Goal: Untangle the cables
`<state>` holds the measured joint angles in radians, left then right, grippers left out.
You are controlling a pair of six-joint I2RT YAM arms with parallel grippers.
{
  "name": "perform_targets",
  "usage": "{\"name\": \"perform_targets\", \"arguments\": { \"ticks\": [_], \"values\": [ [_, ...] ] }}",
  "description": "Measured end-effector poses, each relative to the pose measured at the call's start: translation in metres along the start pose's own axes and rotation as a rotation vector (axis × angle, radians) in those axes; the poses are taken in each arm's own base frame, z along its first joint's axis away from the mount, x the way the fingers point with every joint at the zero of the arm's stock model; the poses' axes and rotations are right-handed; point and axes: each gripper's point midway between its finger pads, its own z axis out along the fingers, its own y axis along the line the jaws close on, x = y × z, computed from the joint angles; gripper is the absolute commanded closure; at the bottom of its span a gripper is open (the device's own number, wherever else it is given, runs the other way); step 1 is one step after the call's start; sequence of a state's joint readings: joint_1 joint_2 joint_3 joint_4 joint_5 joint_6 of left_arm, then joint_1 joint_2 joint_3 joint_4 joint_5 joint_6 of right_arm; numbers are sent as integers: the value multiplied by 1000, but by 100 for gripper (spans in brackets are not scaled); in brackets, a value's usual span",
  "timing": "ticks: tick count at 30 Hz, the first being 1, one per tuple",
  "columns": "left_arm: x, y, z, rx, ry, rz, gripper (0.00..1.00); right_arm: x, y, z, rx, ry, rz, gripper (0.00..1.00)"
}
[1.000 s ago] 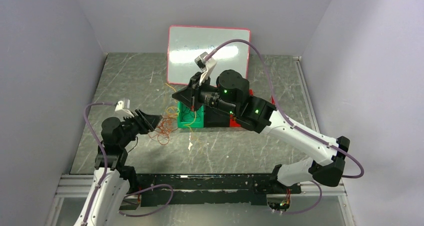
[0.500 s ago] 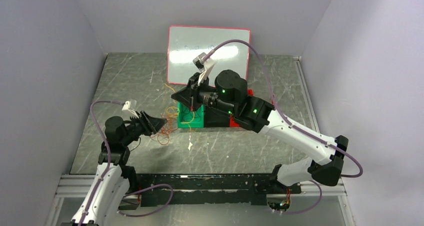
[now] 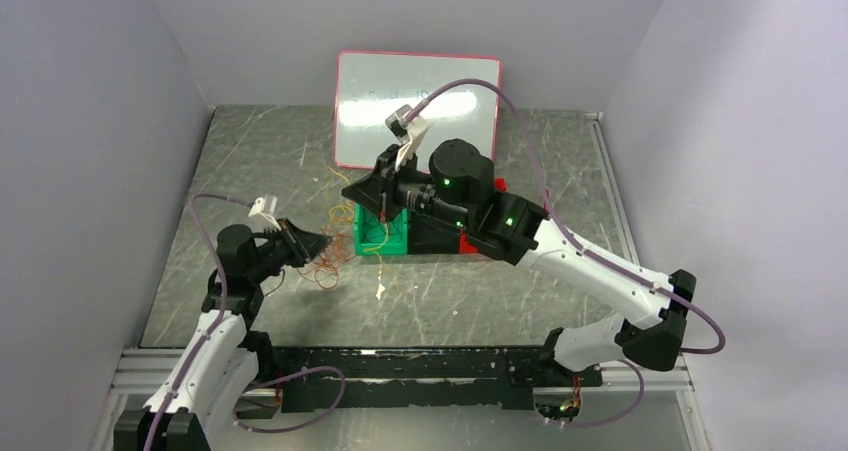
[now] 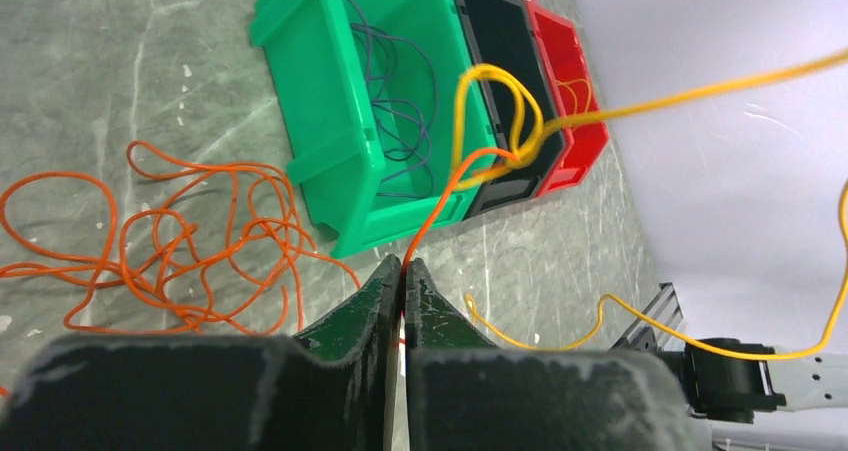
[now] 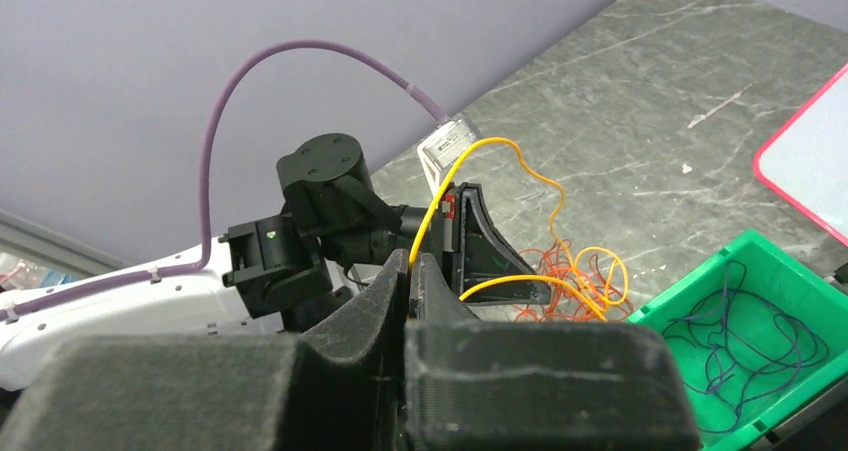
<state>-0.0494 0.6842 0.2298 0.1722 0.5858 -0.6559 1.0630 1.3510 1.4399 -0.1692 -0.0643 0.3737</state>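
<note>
Cables: thin, light, limp cords with some springy loop memory. They are judged prone to snagging on one another and to slipping through a loose pinch.

The left tool (image 4: 403,266) is closed on one strand of the orange cable (image 4: 190,256). The rest of that cable lies as a loose heap on the bench (image 4: 120,51), lower left of the left wrist frame, beside the green bin (image 4: 310,101). The right tool (image 5: 408,261) is closed on the yellow cable (image 4: 640,101). A dark cable (image 4: 400,121) is coiled inside the green bin.

Yellow and orange are interlocked in a knot near the centre of the left wrist frame, in front of the bins. Hold is best taken on single strands close to this knot, and the pull kept gentle.

Views: the knot is resolved only in the left wrist view. The yellow strand in the right tool is shown most clearly in the right wrist view. In the top view the strands are faint, but both arms' placement is given.
</note>
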Motion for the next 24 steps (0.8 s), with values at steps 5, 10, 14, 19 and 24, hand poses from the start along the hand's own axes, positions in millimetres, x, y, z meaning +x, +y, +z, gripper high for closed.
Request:
{"name": "perform_targets", "arguments": {
  "ticks": [5, 10, 14, 19, 24],
  "values": [
    [-3, 19, 2, -112, -12, -39, 93, -12, -5, -14, 42, -46, -16, 100],
    [-19, 46, -1, -301, -69, -89, 93, -35, -20, -51, 147, -151, -41, 100],
    [-28, 64, -6, -423, -110, -116, 93, -57, -34, -86, 245, -247, -59, 100],
    [-30, 87, -12, -544, -127, -154, 93, -75, -52, -127, 367, -333, -76, 100],
    [-28, 103, -18, -617, -130, -184, 93, -85, -65, -159, 467, -380, -86, 100]
  ]
}}
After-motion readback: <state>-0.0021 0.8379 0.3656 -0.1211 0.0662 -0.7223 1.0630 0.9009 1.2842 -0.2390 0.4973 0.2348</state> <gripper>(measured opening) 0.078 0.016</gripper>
